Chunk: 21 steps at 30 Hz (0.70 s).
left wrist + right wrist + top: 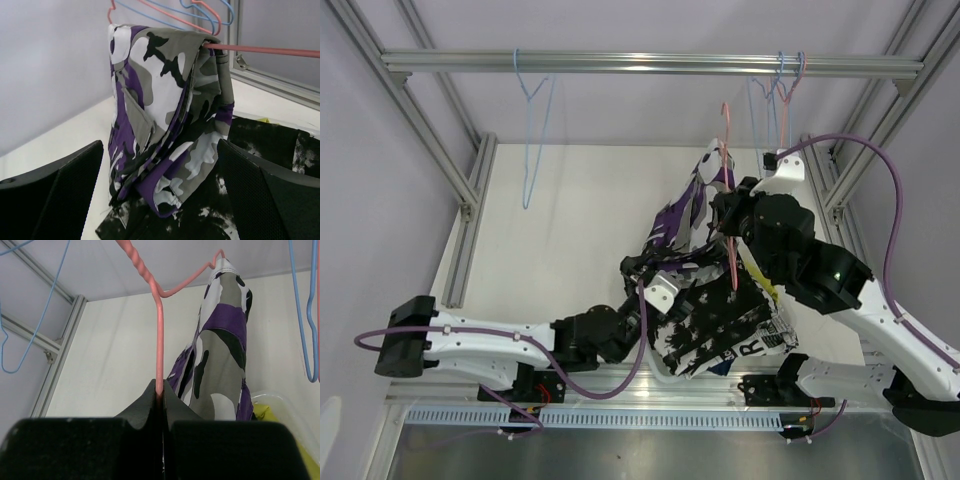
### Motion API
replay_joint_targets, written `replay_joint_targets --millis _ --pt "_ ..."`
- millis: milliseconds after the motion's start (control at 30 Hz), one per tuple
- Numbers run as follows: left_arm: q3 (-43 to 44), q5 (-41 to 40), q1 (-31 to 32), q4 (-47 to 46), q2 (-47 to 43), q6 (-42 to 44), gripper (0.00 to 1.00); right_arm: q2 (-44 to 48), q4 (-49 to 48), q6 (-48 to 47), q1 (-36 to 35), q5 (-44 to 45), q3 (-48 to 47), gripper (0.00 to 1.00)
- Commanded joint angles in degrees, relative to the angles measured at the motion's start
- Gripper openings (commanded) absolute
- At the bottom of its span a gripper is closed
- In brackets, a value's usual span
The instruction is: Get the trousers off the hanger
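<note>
The purple, white and black patterned trousers (165, 110) hang folded over the bar of a pink hanger (260, 49), their lower end resting on a black-and-white splatter pair (260, 145). My left gripper (160, 145) is open and faces them at the hem, one finger on each side, nothing between them touched. My right gripper (160, 395) is shut on the pink hanger's wire (159, 340) below its twisted neck, with the trousers (222, 350) draped just beyond. In the top view the trousers (685, 215) hang left of the right gripper (732, 212); the left gripper (638, 278) sits below them.
The splatter pair (715, 325) lies heaped in a clear plastic bin between the arms, with yellow fabric (272, 415) beside it. Empty blue hangers (535, 120) (775, 85) hang from the top rail (650, 63). Aluminium frame posts (470, 210) flank the white table.
</note>
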<state>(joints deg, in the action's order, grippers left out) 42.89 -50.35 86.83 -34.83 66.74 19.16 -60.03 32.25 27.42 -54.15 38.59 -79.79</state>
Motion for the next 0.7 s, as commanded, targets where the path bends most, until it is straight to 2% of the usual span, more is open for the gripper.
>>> replay_joint_targets --millis 0,300,667 --pt "0.8 5.9 -1.5 -6.0 0.7 1.1 0.99 3.0 -4.8 1.4 -0.5 0.1 -0.5 0.00" --pt "3.1 12.5 -4.1 -6.3 5.1 0.9 0.99 3.4 -5.2 1.4 -0.5 -0.8 0.2 0.00" --pt "7.9 14.8 -7.6 -7.3 12.3 -1.1 1.00 5.3 -5.6 0.1 -0.3 -2.6 2.0 0.00"
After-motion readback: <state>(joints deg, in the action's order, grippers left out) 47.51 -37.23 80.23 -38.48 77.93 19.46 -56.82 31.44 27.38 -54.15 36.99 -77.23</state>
